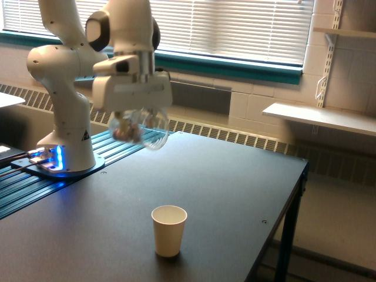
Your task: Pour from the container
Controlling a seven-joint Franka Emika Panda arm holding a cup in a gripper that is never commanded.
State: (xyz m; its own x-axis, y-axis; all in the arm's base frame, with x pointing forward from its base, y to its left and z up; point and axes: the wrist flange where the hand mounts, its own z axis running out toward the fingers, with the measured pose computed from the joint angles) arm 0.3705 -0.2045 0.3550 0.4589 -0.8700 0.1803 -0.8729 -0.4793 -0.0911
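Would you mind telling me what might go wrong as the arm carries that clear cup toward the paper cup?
The clear cup under the gripper is tilted and holds small pieces, yet hangs well short of the paper cup; pieces could spill onto the table. The paper cup's narrow mouth makes a miss likely, and it could tip if bumped.

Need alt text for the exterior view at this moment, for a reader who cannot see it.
A white robot arm's gripper holds a clear container with small brownish contents above a dark table, up and to the exterior view's left of an upright white paper cup. Window blinds and a wall shelf fill the background.
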